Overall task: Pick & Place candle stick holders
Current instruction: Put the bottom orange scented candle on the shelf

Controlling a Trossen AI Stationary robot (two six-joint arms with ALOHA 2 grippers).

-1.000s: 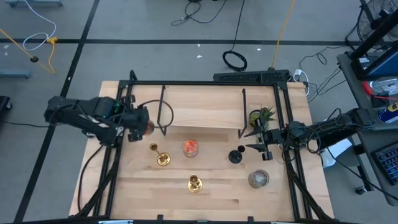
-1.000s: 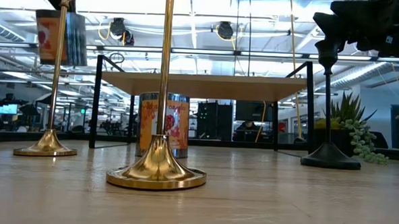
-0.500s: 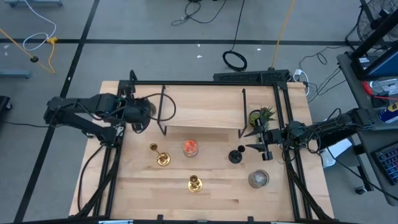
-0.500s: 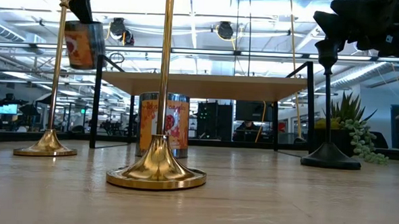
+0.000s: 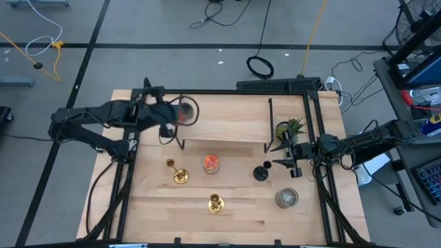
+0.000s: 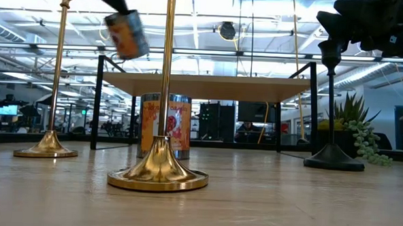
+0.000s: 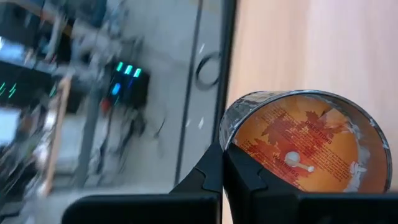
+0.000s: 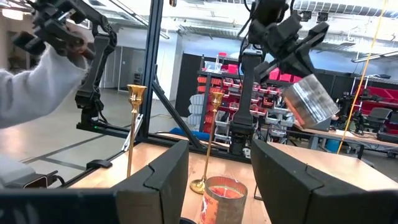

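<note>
So the left gripper point(image 5: 173, 114) is up in the air over the far left part of the table point(image 5: 234, 213), clamped on a glass jar candle with orange wax point(image 5: 183, 113), not on any of the holders. In its wrist view the two dark fingers point(image 7: 214, 171) are squeezed against the jar's rim, and from table level the jar hangs tilted, high above the wood. It's right by the left end of the raised wooden shelf point(image 5: 224, 117), close to the shelf's black frame posts.

All three holders are standing on the table, none touched. The gold holder on the left point(image 5: 179, 176) is nearer the front than the left gripper and well apart from it. The second gold holder point(image 5: 216, 202) stands closer to the front edge, about mid-table. The black holder point(image 5: 260, 172) is over toward the right side.

The right gripper point(image 5: 288, 164) sits just beside the black holder, on its right, with its fingers partly open and nothing between them. From table level the gripper's dark bulk overlaps the holder's cup, so I can't tell whether it touches.

Other stuff: a second orange jar candle point(image 5: 211, 163) stands between the left gold holder and the black one, a grey jar candle point(image 5: 286, 198) sits front right, and a small green plant point(image 5: 291, 129) stands behind the right gripper. A person's white sleeve point(image 8: 28, 87) shows in the right wrist view.
</note>
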